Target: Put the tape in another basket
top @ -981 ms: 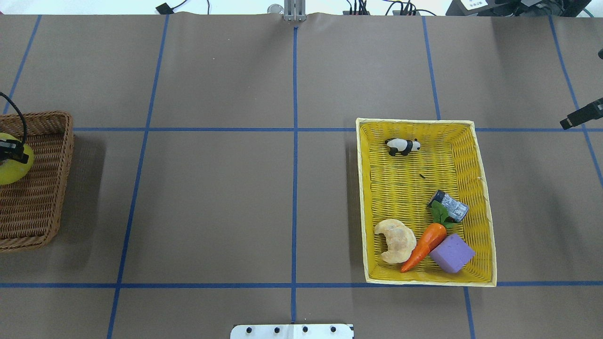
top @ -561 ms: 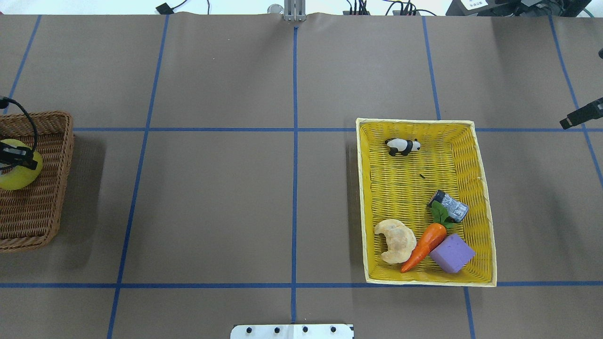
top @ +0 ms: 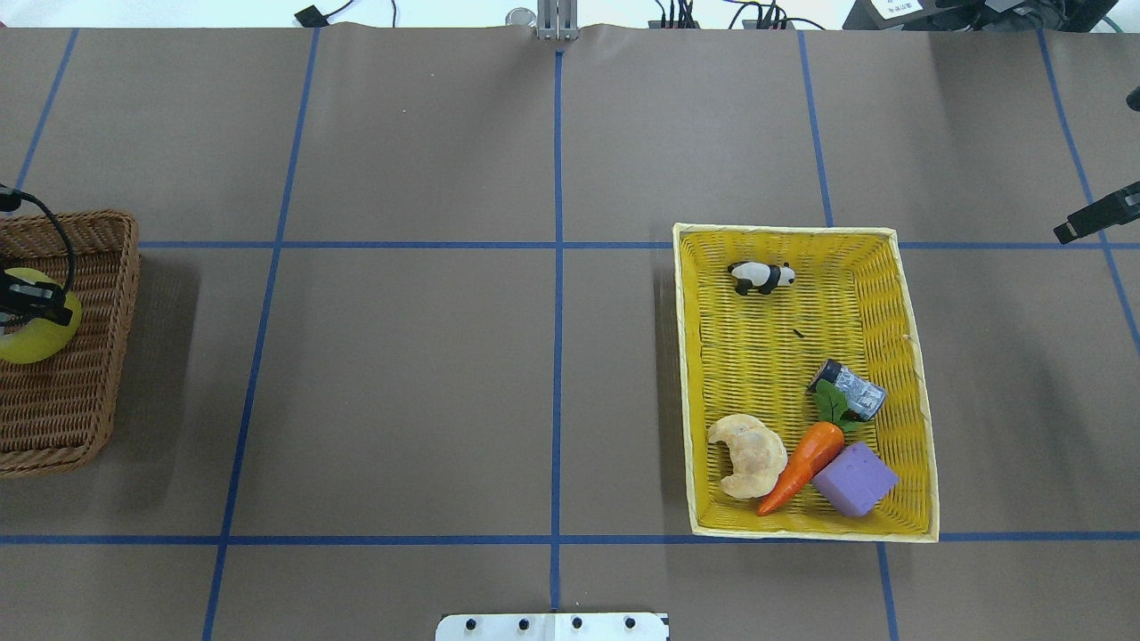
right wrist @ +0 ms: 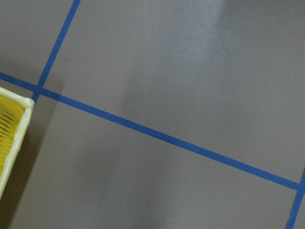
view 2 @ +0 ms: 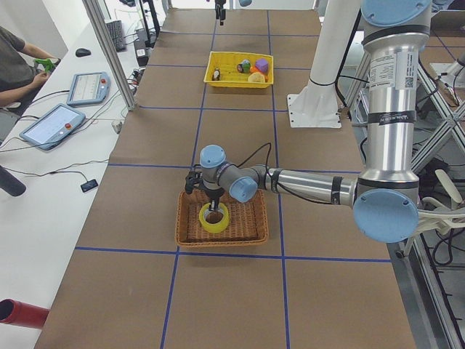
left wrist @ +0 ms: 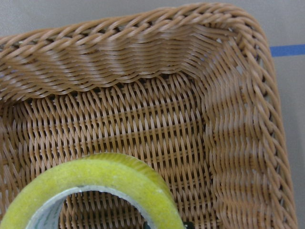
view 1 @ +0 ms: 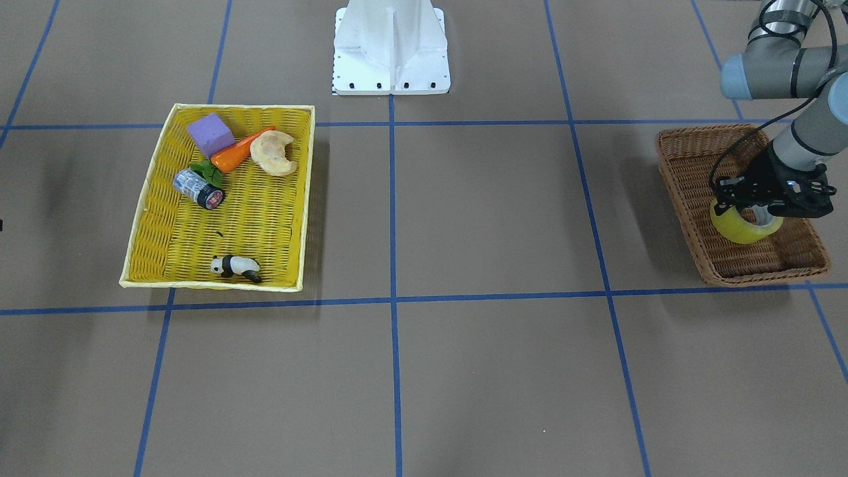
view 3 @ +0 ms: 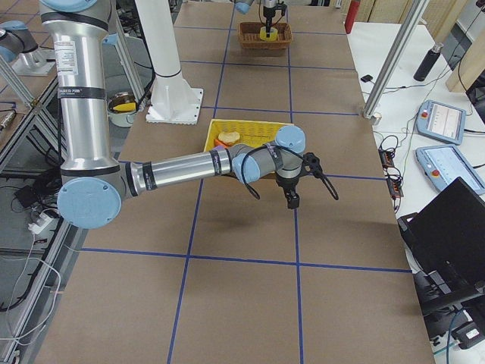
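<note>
The yellow-green tape is in the brown wicker basket at the table's left end. My left gripper is opening on the roll's wall, with one finger inside the whitish core. The overhead view shows the tape under the gripper in the basket. The left wrist view shows the roll's top rim close up, over the basket's woven floor near a corner. My right gripper hangs open and empty over bare table at the far right.
A shallow yellow woven tray on the right half holds a toy panda, a small grey cylinder, a carrot, a croissant and a purple block. The robot base stands at the table's near edge.
My left gripper and the tape have shifted a little to the right inside the brown basket. The right gripper has hardly moved.
</note>
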Robot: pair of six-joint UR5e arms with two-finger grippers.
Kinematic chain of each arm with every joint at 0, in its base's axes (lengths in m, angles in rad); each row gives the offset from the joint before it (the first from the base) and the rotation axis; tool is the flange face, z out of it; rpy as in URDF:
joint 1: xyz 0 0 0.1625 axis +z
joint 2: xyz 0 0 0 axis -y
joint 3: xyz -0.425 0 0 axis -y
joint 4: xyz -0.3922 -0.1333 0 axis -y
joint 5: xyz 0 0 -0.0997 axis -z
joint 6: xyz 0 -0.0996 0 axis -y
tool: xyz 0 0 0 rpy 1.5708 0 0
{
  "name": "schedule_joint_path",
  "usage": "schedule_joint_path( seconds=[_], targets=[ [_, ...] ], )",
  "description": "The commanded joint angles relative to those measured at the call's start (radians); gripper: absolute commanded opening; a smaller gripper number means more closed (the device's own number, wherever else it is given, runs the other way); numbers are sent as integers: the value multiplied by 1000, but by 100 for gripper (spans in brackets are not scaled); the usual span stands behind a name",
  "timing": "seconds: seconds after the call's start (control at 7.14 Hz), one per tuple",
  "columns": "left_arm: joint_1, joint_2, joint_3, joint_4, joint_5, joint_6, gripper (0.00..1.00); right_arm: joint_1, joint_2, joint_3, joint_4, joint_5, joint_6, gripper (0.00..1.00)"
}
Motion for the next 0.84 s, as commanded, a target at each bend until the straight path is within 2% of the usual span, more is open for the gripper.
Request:
schedule_joint_path(
  seconds=[0.0, 0.14, 0.28, 0.42, 0.56, 0.7],
  targets=[
    [0, 0, 2, -1, 0, 2, 68, 0, 0, 1, 0, 0, 0, 100],
    [0, -3, -2, -1, -3, 2, 80, 0, 0, 1, 0, 0, 0, 100],
    [-9, -6, -52, 9, -11, 3, 80, 0, 3, 5, 2, 0, 0, 100],
    [-53, 5, -155, 86, -43, 18, 80, 3, 5, 13, 0, 3, 0, 100],
    [-171, -1, -227, 224, -72, 157, 80, 6, 0, 8, -2, -1, -2, 100],
    [-258, -12, -241, 372, -77, 386, 83, 29, 2, 7, -29, -4, -5, 100]
  ],
)
